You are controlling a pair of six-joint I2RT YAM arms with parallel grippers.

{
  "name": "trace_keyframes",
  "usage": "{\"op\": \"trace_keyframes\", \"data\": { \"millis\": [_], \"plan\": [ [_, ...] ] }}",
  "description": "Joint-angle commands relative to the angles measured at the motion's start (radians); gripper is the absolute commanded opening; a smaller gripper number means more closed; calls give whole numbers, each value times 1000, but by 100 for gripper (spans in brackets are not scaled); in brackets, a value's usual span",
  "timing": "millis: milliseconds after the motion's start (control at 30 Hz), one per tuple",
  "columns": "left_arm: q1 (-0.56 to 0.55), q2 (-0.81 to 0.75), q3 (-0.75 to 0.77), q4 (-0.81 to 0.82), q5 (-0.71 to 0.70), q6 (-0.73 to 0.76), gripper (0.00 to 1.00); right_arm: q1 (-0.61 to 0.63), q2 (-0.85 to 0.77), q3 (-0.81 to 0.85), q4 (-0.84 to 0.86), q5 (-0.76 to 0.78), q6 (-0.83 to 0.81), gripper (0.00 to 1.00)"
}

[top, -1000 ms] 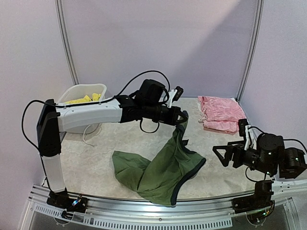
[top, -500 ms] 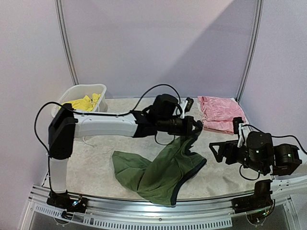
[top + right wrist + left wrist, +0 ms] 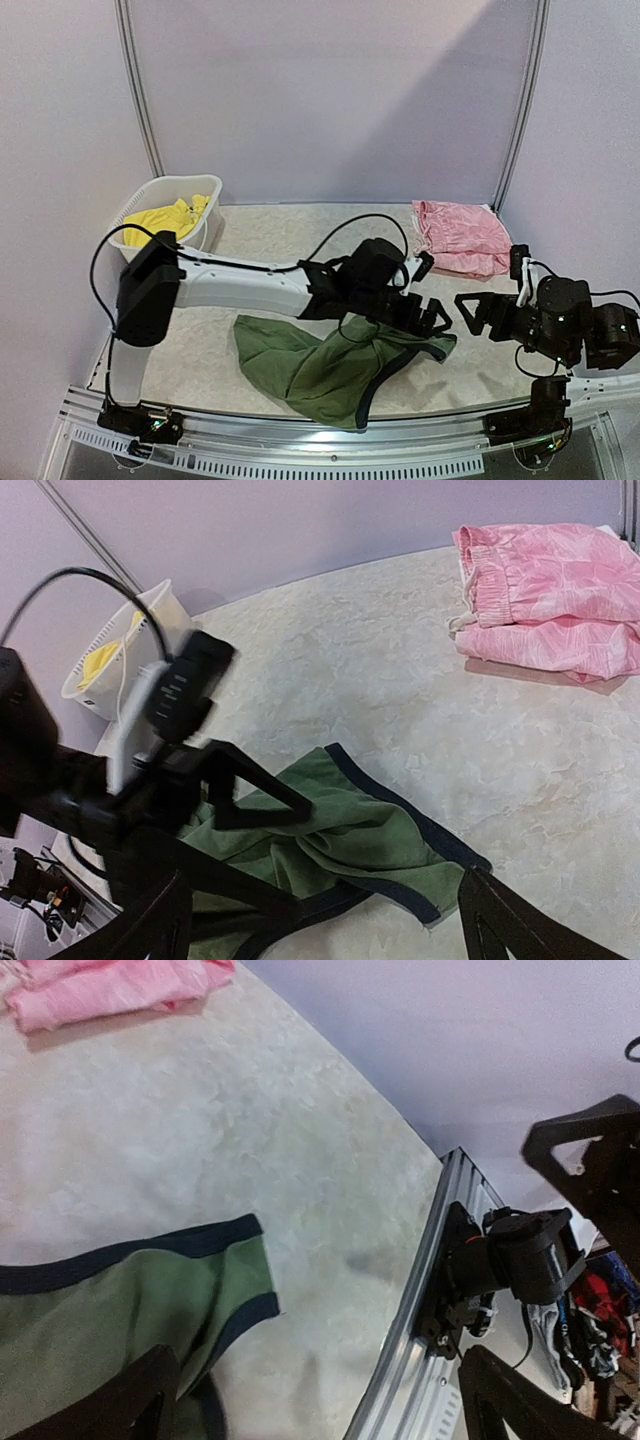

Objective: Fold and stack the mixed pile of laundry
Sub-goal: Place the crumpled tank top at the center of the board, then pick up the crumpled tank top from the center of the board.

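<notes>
The olive-green tank top [image 3: 320, 365] with dark blue trim lies crumpled on the table near the front edge. My left gripper [image 3: 432, 320] hovers open just over its right corner [image 3: 120, 1300], with nothing between its fingers [image 3: 150, 1395]. The right wrist view shows that corner [image 3: 390, 830] lying in folds under the left gripper [image 3: 300, 860]. My right gripper [image 3: 465, 312] stands open and empty, just to the right of the garment [image 3: 322, 920]. A pink garment [image 3: 462, 238] lies folded at the back right. Yellow shorts [image 3: 165, 217] sit in the basket.
A white slotted basket [image 3: 152, 192] stands at the back left corner. The table's metal front rail [image 3: 420, 1340] and the right arm's base [image 3: 510, 1260] lie close to the left gripper. Purple walls enclose the back and sides.
The left arm swung right and down with the tank top's corner, then its gripper opened and let the cloth drop onto the table. The right gripper shifted slightly.
</notes>
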Motion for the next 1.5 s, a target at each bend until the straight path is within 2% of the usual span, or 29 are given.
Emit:
{"op": "trace_keyframes", "data": {
  "millis": [0,200,300,400,500,600,733,833,967,1033,1100,1133,1200,1267,1300,1467],
  "plan": [
    [49,-219,-141,-127,-178,153,100,3,106,8,38,34,37,94],
    [111,-412,-317,-350,-381,238,94,-2,356,57,58,42,130,95],
    [147,-456,-392,-452,-435,259,89,-40,469,57,105,-31,142,95],
    [189,-467,-455,-510,-422,283,84,-80,536,33,157,-102,148,96],
    [222,-445,-478,-550,-413,303,79,-115,553,-9,214,-167,151,97],
    [252,-410,-494,-567,-394,308,78,-138,543,-52,231,-209,155,98],
    [267,-347,-491,-567,-352,303,76,-151,514,-112,215,-216,187,98],
    [266,-310,-481,-577,-318,292,68,-153,482,-147,211,-222,210,98],
    [265,-305,-513,-543,-280,278,68,-155,451,-173,190,-210,231,98],
    [265,-293,-524,-530,-283,279,65,-156,439,-182,180,-201,241,98],
    [265,-275,-529,-517,-290,278,56,-160,428,-193,178,-193,246,97],
    [265,-270,-533,-507,-289,276,48,-165,424,-200,180,-193,247,97],
    [265,-267,-539,-492,-301,268,29,-180,407,-215,192,-193,247,94],
    [265,-284,-550,-478,-316,258,3,-205,390,-240,223,-206,242,90],
    [265,-303,-558,-475,-332,251,0,-221,385,-255,243,-222,239,88],
    [267,-440,-626,-458,-444,206,0,-296,388,-311,353,-316,218,80]
  ]
}}
